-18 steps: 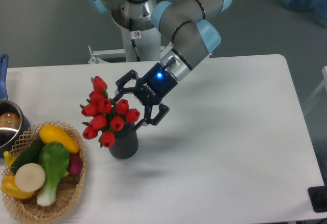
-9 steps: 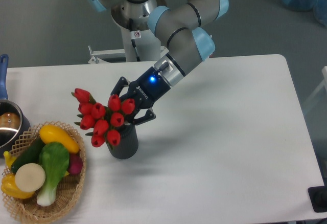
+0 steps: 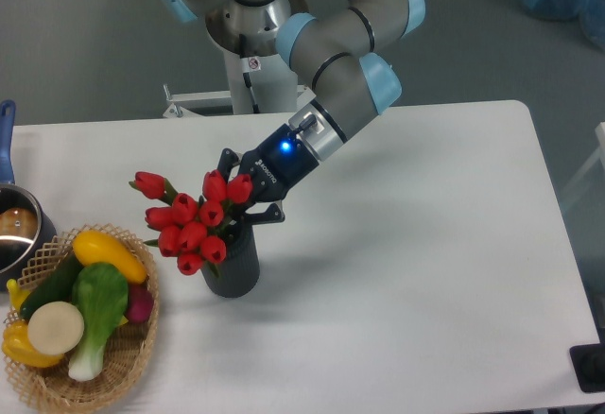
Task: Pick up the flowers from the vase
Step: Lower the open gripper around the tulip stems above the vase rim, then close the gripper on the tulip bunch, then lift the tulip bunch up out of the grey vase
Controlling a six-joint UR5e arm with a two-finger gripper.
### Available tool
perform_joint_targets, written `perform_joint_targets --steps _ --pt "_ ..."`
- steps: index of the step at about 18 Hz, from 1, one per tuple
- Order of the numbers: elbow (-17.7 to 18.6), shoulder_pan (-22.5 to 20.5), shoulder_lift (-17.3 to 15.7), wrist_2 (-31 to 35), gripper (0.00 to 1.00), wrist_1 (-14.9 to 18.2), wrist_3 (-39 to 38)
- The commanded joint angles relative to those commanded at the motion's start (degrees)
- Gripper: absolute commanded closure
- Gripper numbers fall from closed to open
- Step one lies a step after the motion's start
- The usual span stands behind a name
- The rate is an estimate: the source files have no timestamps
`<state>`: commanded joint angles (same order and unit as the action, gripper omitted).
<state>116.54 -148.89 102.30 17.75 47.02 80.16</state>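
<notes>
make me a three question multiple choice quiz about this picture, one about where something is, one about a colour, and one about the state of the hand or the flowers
1. Where is the wicker basket?
A. bottom-left corner of the table
B. right of the vase
C. behind the robot base

2. What colour are the flowers?
A. yellow
B. red
C. white

3. What is the hand doing?
A. hanging open far above the table
B. closed in on the bunch at the vase mouth
C. resting in the metal pot

Answers:
1 A, it sits at the near left edge with vegetables in it.
2 B, every bud is red.
3 B, its fingers sit against the bunch just above the vase.
</notes>
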Motion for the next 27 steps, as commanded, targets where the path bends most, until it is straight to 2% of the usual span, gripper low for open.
perform_joint_targets --steps 8,12,20,27 --pt "0.0 -1.0 -1.0 -3.1 0.87 0.1 -0.7" --pt "-0.7 -1.6 -1.9 -4.2 0.87 0.1 -3.9" --pt "-6.1 -2.5 -2.8 -8.5 0.85 0.1 -16.2" --pt "-7.8 -4.0 -3.3 -11.5 0.85 0.1 -20.7"
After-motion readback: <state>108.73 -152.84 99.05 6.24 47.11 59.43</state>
